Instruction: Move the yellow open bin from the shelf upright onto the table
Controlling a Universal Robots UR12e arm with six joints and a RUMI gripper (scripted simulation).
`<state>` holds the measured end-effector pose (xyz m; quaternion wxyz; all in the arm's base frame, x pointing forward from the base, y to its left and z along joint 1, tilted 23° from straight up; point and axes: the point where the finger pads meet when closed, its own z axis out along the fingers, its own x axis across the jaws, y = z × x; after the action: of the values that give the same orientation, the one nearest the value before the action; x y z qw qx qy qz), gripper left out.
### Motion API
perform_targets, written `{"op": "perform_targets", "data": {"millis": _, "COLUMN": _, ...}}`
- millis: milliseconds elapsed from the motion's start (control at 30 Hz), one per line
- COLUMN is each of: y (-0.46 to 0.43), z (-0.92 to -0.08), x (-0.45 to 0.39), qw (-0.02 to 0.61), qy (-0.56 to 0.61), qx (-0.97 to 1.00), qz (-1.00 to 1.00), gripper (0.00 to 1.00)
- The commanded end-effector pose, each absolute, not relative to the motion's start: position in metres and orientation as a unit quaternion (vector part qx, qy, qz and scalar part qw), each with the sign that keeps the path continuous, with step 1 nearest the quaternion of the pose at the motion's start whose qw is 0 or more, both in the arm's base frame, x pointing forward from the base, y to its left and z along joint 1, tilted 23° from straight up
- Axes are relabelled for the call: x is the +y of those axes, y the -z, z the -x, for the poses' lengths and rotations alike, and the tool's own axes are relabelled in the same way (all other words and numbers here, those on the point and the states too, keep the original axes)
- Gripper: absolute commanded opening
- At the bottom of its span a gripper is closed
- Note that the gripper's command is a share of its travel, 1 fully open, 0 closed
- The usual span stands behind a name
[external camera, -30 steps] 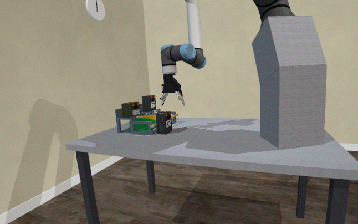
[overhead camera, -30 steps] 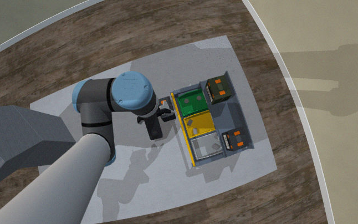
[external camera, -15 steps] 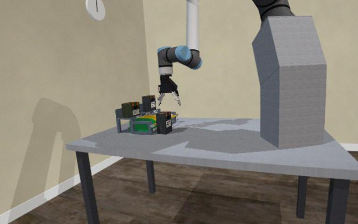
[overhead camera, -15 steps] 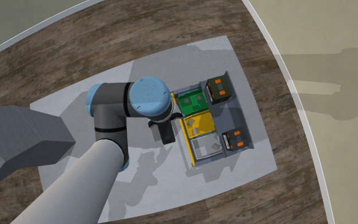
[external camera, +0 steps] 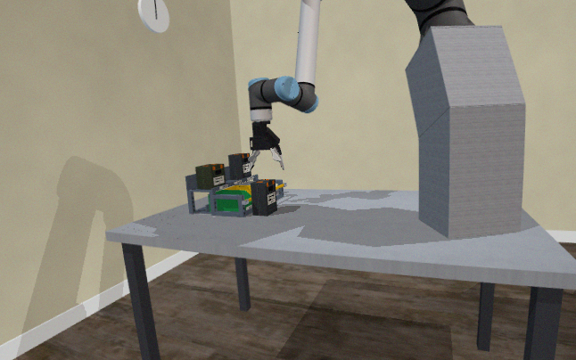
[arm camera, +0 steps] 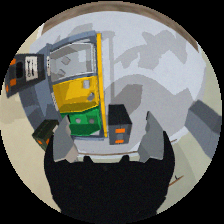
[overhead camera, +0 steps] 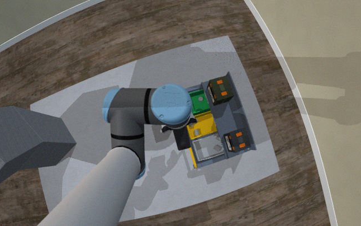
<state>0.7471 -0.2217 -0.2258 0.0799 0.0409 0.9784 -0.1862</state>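
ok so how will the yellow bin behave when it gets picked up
The yellow bin looks like stiff plastic, so it probably won't sag. It is open-topped with loose parts inside, so tilting would likely slide or spill them. Lifting off-centre may make it tip.

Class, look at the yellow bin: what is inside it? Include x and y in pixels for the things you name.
Small grey parts lie in the yellow bin [overhead camera: 205, 122] [arm camera: 70, 95]. Whatever its walls or those parts cover cannot be seen.
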Motion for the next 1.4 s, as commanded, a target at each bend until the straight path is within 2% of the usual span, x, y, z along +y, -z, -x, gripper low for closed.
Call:
{"op": "perform_targets", "data": {"millis": 0, "y": 0.224, "z": -0.753, "x": -0.225, "qw": 0.080, "qy": 0.186, "qx": 0.978, "qz": -0.041, "gripper": 1.00}}
{"op": "perform_targets", "data": {"millis": 333, "y": 0.214, "z": -0.779, "x": -0.247, "qw": 0.080, "qy": 0.186, "qx": 0.978, "qz": -0.041, "gripper": 1.00}}
{"op": "perform_targets", "data": {"millis": 1367, "y": 0.217, "z": -0.771, "x": -0.240, "qw": 0.080, "qy": 0.186, "qx": 0.978, "qz": -0.041, "gripper": 1.00}}
